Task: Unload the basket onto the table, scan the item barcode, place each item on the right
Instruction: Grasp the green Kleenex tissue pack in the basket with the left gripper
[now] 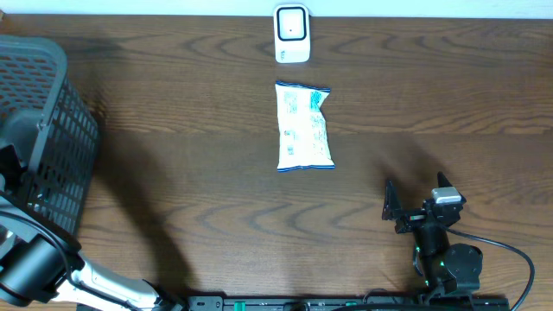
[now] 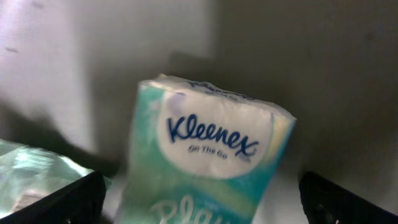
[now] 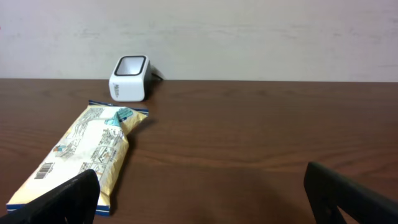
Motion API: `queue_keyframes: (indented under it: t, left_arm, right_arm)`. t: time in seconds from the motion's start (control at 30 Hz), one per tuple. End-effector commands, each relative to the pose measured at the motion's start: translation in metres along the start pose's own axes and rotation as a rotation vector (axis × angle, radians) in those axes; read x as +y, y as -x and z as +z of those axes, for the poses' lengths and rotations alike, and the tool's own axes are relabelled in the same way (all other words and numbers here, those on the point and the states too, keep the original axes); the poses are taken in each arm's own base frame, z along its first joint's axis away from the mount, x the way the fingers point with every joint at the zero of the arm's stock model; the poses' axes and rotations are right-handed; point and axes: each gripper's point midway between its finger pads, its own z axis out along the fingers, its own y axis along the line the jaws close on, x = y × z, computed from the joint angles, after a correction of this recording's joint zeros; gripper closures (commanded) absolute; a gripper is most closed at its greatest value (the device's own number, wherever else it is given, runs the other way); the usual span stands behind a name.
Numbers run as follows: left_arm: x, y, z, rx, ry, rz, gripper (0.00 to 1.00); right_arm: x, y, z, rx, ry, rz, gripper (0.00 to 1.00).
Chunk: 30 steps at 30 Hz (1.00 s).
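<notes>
Behind the wood table (image 3: 249,124) and scanner (image 3: 129,78) stands a pale wall (image 3: 249,37).

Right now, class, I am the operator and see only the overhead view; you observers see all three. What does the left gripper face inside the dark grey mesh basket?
Observer: A turquoise-and-white Kleenex tissue pack, straight ahead of the open left gripper.
Operator: Does the white-and-blue plastic snack packet show its barcode?
Observer: Yes, the right wrist view shows the barcode facing up, at the end farthest from the white box-shaped scanner.
</notes>
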Motion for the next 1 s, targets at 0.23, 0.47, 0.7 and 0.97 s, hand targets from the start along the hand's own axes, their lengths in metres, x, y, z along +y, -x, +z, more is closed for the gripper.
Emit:
queue_keyframes:
  t: [0.23, 0.47, 0.7, 0.97]
  left_arm:
    - [0.003, 0.003, 0.007, -0.012, 0.003, 0.007, 0.2]
    - [0.01, 0.026, -0.016, -0.093, 0.027, -0.061, 0.41]
    - [0.012, 0.031, -0.023, -0.118, 0.033, -0.076, 0.52]
    - [0.017, 0.051, -0.051, -0.228, 0.056, -0.12, 0.52]
  right_arm:
    - [-0.003, -0.002, 0.0, 0.007, -0.014, 0.011, 0.01]
    - [-0.003, -0.002, 0.0, 0.007, -0.014, 0.011, 0.01]
    - [-0.003, -0.002, 0.0, 0.007, -0.014, 0.011, 0.01]
    - [-0.003, -0.002, 0.0, 0.007, -0.014, 0.011, 0.01]
